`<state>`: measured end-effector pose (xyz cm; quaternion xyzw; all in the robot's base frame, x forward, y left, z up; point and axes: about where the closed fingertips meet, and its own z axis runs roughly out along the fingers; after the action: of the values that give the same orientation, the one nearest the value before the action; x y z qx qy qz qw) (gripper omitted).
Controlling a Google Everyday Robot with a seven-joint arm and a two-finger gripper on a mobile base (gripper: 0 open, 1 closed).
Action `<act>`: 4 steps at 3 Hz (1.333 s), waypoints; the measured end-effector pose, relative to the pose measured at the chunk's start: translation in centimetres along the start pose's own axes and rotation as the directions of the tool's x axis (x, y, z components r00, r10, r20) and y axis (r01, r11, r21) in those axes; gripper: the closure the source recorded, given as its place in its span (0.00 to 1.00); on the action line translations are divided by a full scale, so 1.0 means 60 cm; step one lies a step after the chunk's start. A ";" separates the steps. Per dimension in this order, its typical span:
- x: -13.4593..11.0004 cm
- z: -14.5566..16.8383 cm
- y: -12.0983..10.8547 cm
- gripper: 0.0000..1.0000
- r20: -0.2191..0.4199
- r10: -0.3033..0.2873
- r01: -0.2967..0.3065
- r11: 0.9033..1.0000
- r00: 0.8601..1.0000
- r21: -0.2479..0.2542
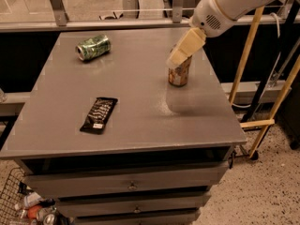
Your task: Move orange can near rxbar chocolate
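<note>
The orange can [179,75] stands upright on the right side of the grey table top [140,93]. My cream-coloured gripper [180,55] reaches down from the upper right, sits just above and in front of the can's top, and hides it. The rxbar chocolate [99,115], a flat black wrapper with white lettering, lies toward the front left of the table, well apart from the can.
A green can [93,47] lies on its side at the back left. Drawers [131,185] sit under the top. A wire basket with items [28,205] is at the lower left. Wooden poles [243,55] stand to the right.
</note>
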<state>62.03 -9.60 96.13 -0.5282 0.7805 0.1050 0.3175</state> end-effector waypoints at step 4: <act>0.005 0.101 -0.051 0.17 -0.135 0.068 -0.063 0.997 0.989 0.042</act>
<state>67.03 -8.09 91.82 -0.5022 0.8191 0.0642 0.2698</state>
